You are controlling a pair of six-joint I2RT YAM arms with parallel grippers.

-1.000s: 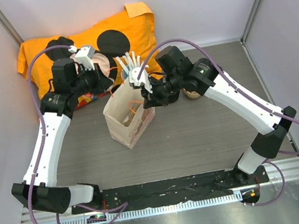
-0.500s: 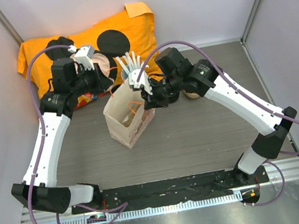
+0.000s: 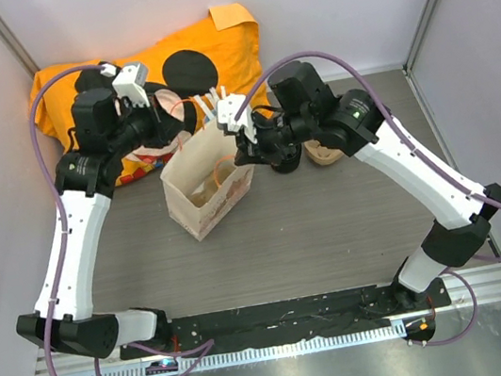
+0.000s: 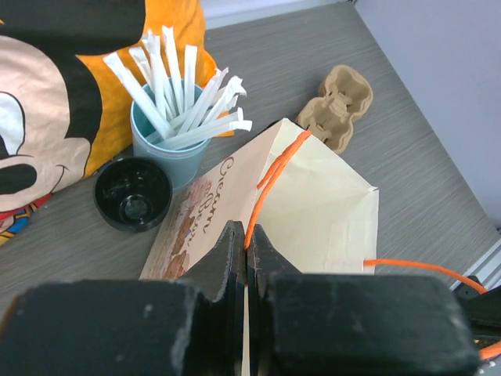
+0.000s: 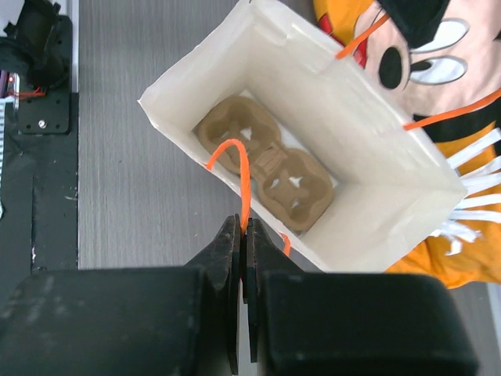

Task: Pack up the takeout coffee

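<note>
- The left gripper (image 4: 246, 235) is pressing its fingers together on a thin orange cord handle (image 4: 270, 176) of the cream paper takeout bag (image 4: 321, 211), which is hanging open directly ahead of it.
- The right gripper (image 5: 243, 231) is likewise pinching the opposite orange cord handle (image 5: 235, 157). Between them, the 2 grippers are holding the bag's mouth spread.
- Below and ahead of the right gripper, a brown moulded-pulp cup carrier (image 5: 270, 168) with 2 wells is lying flat on the bag's bottom, and both wells are empty.
- The takeout coffee is not showing clearly in any view, and it is not in the bag.
- A dark rounded shape (image 3: 287, 163) under the right wrist, just beside a second pulp carrier (image 3: 326, 150) on the table, may be the coffee, but I cannot tell.
- Ahead of the left gripper, past the bag's rim, a blue cup of white wrapped sticks (image 4: 168, 149) and a round black cup are standing just beside each other. The black cup may be the coffee.
- Judging from its kind, the coffee is likely to be top-heavy if filled, with a thin, smooth wall that gives under a hard squeeze and a lid that can pop off.
- It is probably best to grip it around the body just under the lid's rim, with moderate pressure. It should be kept upright and lowered into 1 well of the carrier in the bag.
</note>
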